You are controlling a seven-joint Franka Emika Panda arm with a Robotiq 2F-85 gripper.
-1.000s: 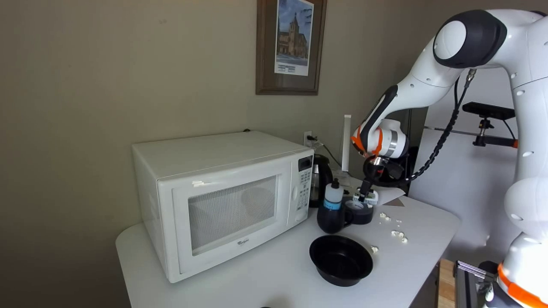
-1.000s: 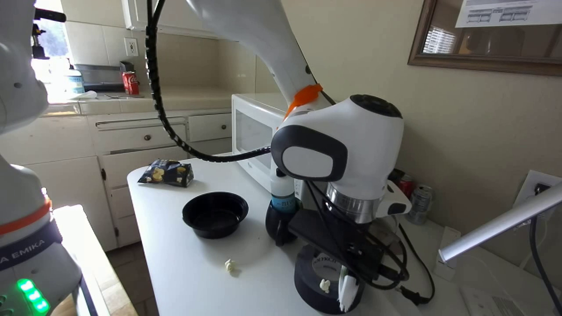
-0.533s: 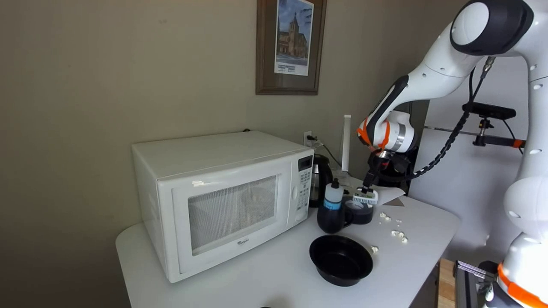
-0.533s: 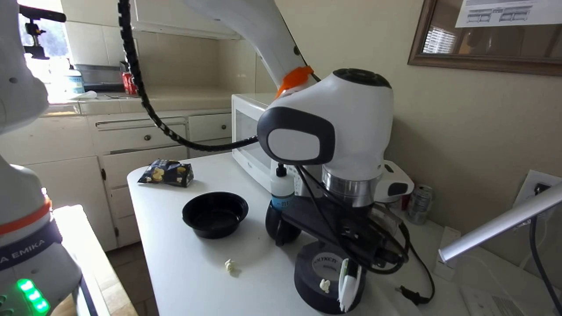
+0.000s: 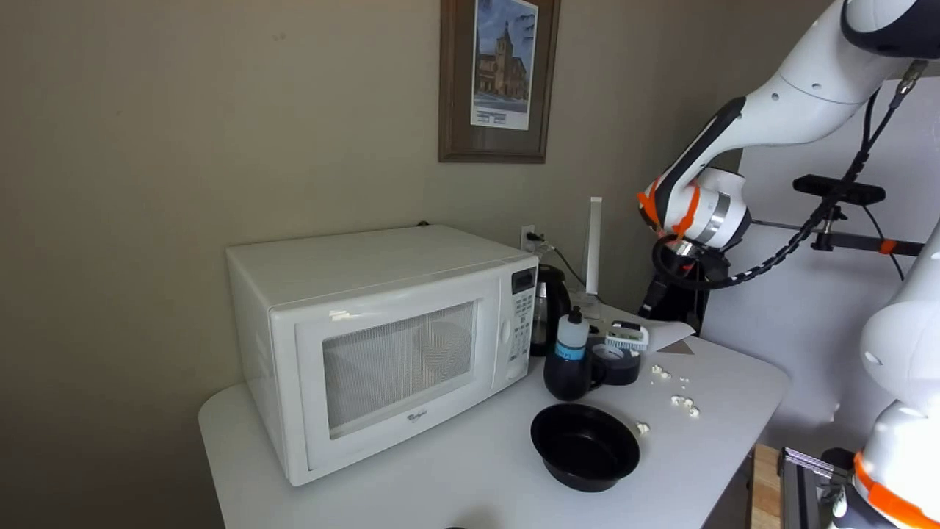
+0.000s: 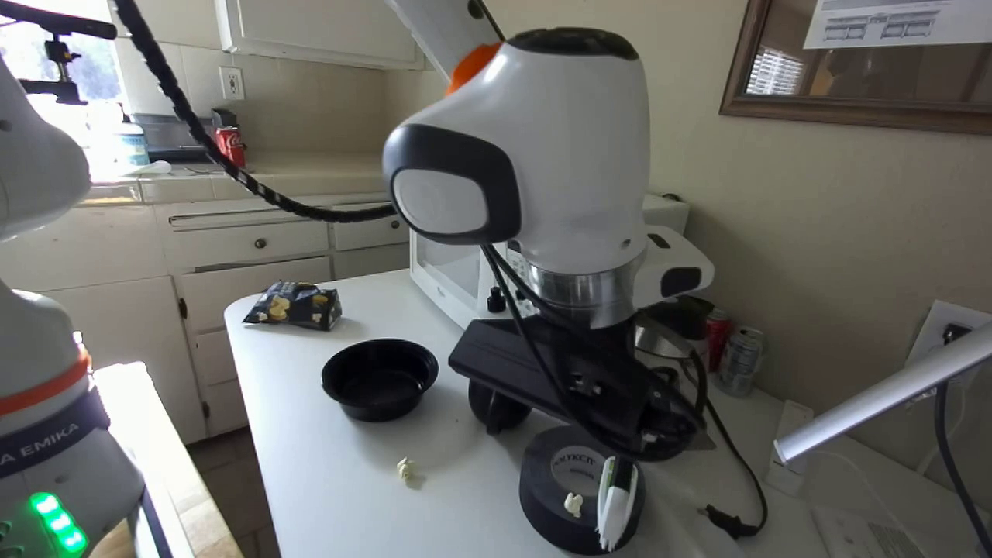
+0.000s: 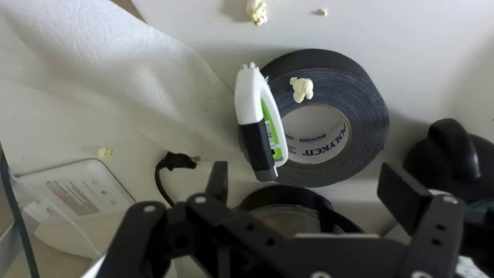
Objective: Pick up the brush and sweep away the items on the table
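Note:
The brush (image 7: 256, 127), white with a black handle and a green label, rests on a dark tape roll (image 7: 362, 112). It also shows in both exterior views (image 5: 628, 336) (image 6: 616, 508). My gripper (image 7: 308, 181) is open and empty, above and apart from the brush; the brush's handle end lies near the left finger in the wrist view. In an exterior view the gripper (image 5: 649, 305) is above and behind the brush. The items are pale popcorn pieces (image 5: 684, 402) on the white table (image 5: 440, 477); one popcorn piece (image 7: 302, 89) lies on the tape roll.
A black bowl (image 5: 585, 448) stands before a dark mug (image 5: 565, 378) and a blue-labelled bottle (image 5: 572, 338). A microwave (image 5: 396, 353) fills the table's back. A paper towel (image 7: 154, 85) and a black plug (image 7: 177, 160) lie beside the brush. A snack bag (image 6: 294, 304) lies at the far end.
My gripper has moved up and away from the brush, which it overlapped in an exterior view one second ago. The brush, tape roll and popcorn have not moved.

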